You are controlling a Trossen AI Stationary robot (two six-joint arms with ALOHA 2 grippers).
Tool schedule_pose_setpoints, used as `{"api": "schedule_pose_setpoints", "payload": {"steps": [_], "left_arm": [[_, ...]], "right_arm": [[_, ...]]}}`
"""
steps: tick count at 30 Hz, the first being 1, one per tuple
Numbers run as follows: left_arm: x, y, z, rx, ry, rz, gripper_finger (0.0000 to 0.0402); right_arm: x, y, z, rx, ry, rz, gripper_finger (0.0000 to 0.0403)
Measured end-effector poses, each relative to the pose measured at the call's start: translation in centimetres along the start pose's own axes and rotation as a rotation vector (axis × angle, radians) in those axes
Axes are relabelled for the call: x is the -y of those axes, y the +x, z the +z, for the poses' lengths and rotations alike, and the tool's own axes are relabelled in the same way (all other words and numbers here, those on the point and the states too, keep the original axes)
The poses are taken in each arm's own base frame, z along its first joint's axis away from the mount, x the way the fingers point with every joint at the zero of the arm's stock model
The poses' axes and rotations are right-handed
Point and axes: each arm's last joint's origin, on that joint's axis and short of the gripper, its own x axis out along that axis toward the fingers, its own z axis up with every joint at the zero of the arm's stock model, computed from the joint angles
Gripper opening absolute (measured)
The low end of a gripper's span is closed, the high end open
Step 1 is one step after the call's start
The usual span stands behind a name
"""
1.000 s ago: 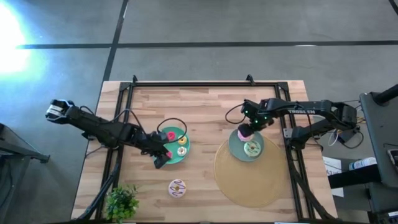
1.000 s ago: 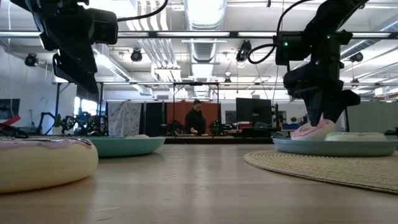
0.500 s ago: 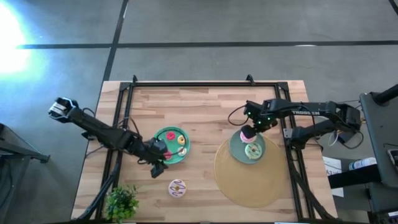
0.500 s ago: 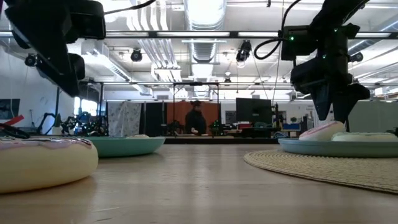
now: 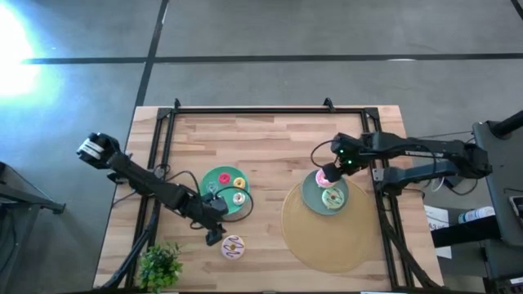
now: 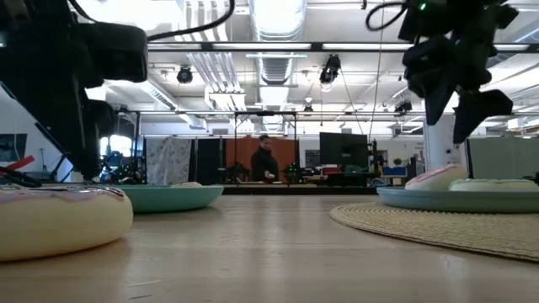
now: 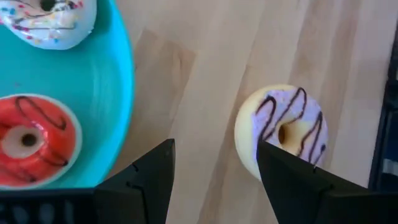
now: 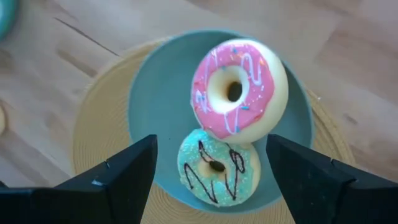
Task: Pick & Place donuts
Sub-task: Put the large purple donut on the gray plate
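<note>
The white donut with purple streaks [image 5: 233, 247] [image 7: 283, 127] lies flat on the wood, near the table's near edge. My left gripper [image 5: 215, 238] [image 7: 214, 146] is open just to its left, between it and the teal plate [image 5: 210, 184], touching nothing. My right gripper [image 5: 330, 170] [image 8: 211, 140] is open above the grey-blue plate [image 8: 155, 106]. On that plate the pink donut [image 8: 239, 90] leans tilted on the green donut [image 8: 217, 167]. The teal plate carries a red donut [image 7: 28, 140] and a white sprinkled one [image 7: 50, 15].
The grey-blue plate sits on a round woven mat [image 5: 327, 237] on the table's right side. A leafy green plant [image 5: 159, 265] stands at the near left corner. A black frame [image 5: 245, 110] runs along the table's far and side edges. A person stands far off in the room [image 6: 265, 160].
My left gripper has moved from the teal plate toward the table's near edge and now stands beside the white donut with purple streaks. My right gripper has risen off the pink donut, which stays on the grey-blue plate, leaning on the green donut.
</note>
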Motion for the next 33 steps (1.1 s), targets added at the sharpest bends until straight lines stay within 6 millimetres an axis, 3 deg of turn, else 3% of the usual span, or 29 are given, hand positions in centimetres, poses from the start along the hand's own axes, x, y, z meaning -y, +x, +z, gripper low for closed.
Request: {"api": "schedule_pose_setpoints", "payload": {"steps": [14,26,33], "left_arm": [[2.0,2.3,1.1,-0.034,-0.049,-0.056,0.0200],[3.1,4.7,-0.4,-0.134,0.022,-0.031,0.0200],[3.3,5.6,-0.7,-0.096,0.007,0.036,0.0199]], "right_arm": [[0.7,-3.6,-1.8,0.172,-0.114,0.131,0.0295],[0.7,-4.0,-1.9,0.203,-0.192,0.157,0.0295],[0.3,-4.1,-1.6,0.235,-0.213,0.193,0.0295]]}}
